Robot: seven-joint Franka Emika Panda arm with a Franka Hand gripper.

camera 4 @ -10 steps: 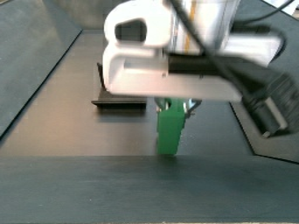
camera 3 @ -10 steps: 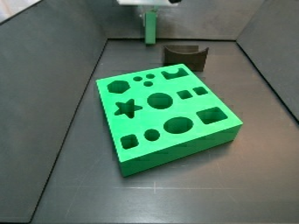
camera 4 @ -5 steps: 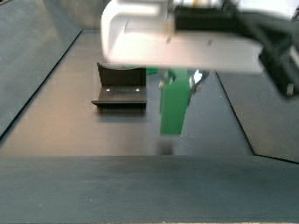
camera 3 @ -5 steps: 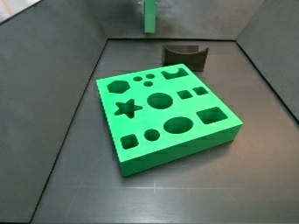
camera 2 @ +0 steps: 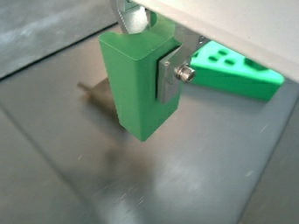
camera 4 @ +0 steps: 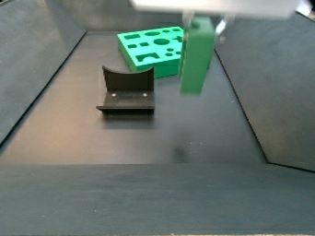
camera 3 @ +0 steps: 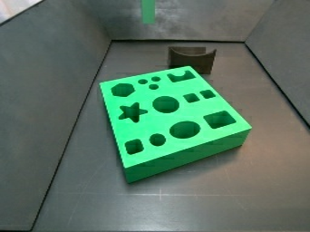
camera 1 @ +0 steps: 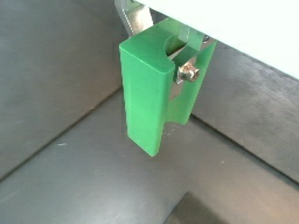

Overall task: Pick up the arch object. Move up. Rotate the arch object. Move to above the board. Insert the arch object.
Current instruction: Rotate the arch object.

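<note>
1. Wrist views both showed the claw (camera 1: 176, 54) clamped on the arch object (camera 1: 149, 96), hanging upright well above the floor.
2. Behind it, the board (camera 3: 173, 113) lay flat.
3. Beside the board stood the dark fixture (camera 4: 127, 90).

The end effector (camera 1: 176, 54) rises with the arch object (camera 4: 194, 58) clamped between its fingers (camera 2: 177, 72), lifting almost out of a side view, where only the block's lower tip (camera 3: 148, 11) shows at the top edge.
</note>
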